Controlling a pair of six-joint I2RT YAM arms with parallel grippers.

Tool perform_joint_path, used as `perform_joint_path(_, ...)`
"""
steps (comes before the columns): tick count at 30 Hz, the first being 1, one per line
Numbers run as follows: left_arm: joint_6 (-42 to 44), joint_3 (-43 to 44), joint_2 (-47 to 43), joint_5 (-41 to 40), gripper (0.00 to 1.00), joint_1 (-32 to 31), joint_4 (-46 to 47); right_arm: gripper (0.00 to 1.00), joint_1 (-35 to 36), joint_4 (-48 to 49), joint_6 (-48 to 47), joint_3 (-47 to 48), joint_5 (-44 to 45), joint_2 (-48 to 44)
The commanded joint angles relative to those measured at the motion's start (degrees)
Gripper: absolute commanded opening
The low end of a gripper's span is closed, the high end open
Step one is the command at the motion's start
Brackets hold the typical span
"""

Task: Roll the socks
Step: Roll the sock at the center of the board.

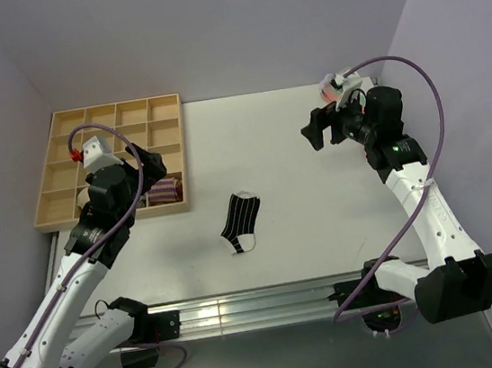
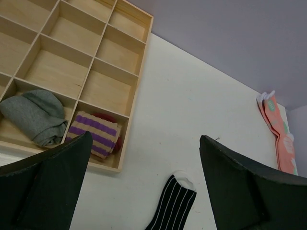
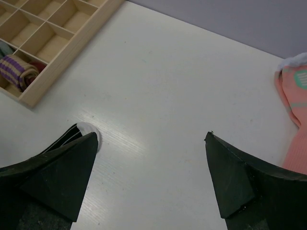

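The black socks (image 1: 240, 223) with thin white stripes and white trim lie flat on the white table, a little left of centre; I cannot tell whether it is one sock or a stacked pair. They show at the bottom of the left wrist view (image 2: 175, 206) and, partly hidden by a finger, in the right wrist view (image 3: 72, 134). My left gripper (image 1: 148, 167) is open and empty above the tray's near right corner (image 2: 145, 139). My right gripper (image 1: 316, 128) is open and empty, raised at the far right (image 3: 151, 135).
A wooden compartment tray (image 1: 111, 120) stands at the far left. It holds a purple striped sock bundle (image 2: 93, 132) and a grey bundle (image 2: 33, 115). Pink socks (image 3: 295, 100) lie at the far right of the table (image 2: 278, 129).
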Motion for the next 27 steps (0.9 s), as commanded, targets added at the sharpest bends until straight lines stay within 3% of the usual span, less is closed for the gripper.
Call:
perform_joint_path(1,1.28,1.09,-0.86,1.77,0.99,-0.12,1.92,1.00,0.07,0.08,-0.69,2.69,0.00,-0.51)
perform_joint_path(8,1.45,-0.57,0.80,5.98,1.00,-0.12,4.29,1.00,0.16,-2.91,-6.75,1.91,-4.04,0.11)
perform_joint_path(11,1.63,-1.45,2.21,7.30,1.00,-1.52,6.66,0.97,3.49,-3.88,-8.94,1.11,1.04,1.16)
perform_joint_path(15,1.55,-3.29,4.49,7.92,0.98,-4.68,10.09,0.91,11.39,-4.93,-12.45,-1.17,6.67,2.56)
perform_joint_path(22,-1.35,-12.35,7.47,12.05,0.84,-9.87,20.73,0.70,25.36,-2.38,-16.33,-6.80,11.16,7.65)
perform_joint_path(27,-4.94,-17.18,9.24,10.47,0.80,-11.11,22.93,0.64,32.14,-1.16,-16.59,-8.46,14.58,12.84)
